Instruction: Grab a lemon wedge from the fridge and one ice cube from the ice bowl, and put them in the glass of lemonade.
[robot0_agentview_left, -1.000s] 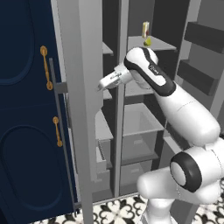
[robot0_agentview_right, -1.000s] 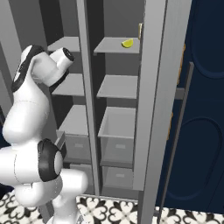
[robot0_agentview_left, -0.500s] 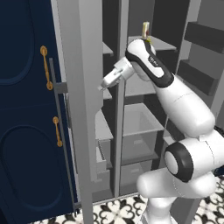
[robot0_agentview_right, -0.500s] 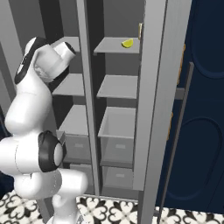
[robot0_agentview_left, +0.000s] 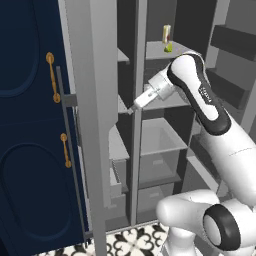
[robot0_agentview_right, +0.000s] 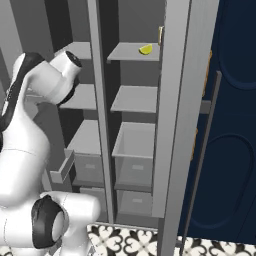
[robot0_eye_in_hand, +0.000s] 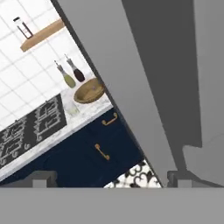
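Grey fridge (robot0_agentview_left: 95, 100) stands with both doors swung wide, shelves exposed. Lemon wedge (robot0_agentview_right: 146, 49) sits untouched on the top shelf (robot0_agentview_right: 132, 52), toward that shelf's right edge, just beside a slim pale-yellow container (robot0_agentview_left: 166, 34); the left base view puts the wedge (robot0_agentview_left: 169, 47) at the container's foot. Claw (robot0_agentview_left: 134, 108) hangs lower, in front of the fridge's centre post near the second shelf level, well apart from the wedge, nothing between its tips; the jaws stand fully apart. Hand view, looking past the door edge: brown ice bowl (robot0_eye_in_hand: 89, 91) on the white tabletop (robot0_eye_in_hand: 83, 117) near its front edge, glass of lemonade (robot0_eye_in_hand: 71, 107) just beside it toward the stove (robot0_eye_in_hand: 26, 127), two slim bottles (robot0_eye_in_hand: 72, 74) behind the bowl. Progress judgement: fridge opened, that step done; wedge not yet picked, ice cube not yet picked, nothing visibly added to the glass, so most of the task remains. Next likely calls for raising the claw to the top shelf. No brand, label or readable writing anywhere except a small brand mark on the arm.
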